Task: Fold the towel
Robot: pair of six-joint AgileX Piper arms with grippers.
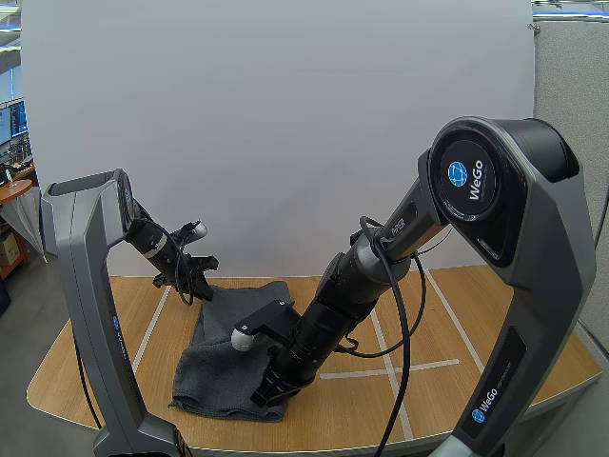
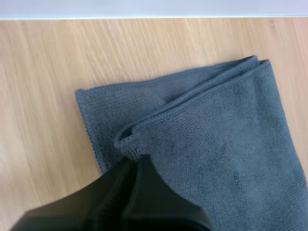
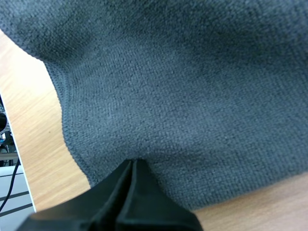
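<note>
Towel [image 1: 233,352]: dark grey, lying partly doubled over on the wooden tabletop [image 1: 447,314], its layered edges showing at the far end. White tape lines [image 1: 400,367] cross the wood beside the towel, on my right arm's side. A plain white wall stands behind the tabletop.

My left arm reaches in from its base to the towel's far corner. Left gripper [image 1: 198,276] has its fingers closed together, and its tips pinch the curled corner of the towel's upper layer [image 2: 132,161].

My right arm bends steeply down over the towel's near end. Right gripper [image 1: 269,392] is closed too, nipping the cloth just inside the near hem, with the fabric puckering toward the tips [image 3: 131,163].

Bare wood lies beyond the towel's far edge and along its outer side. A narrow strip of wood shows between the near hem and the tabletop's front edge.
</note>
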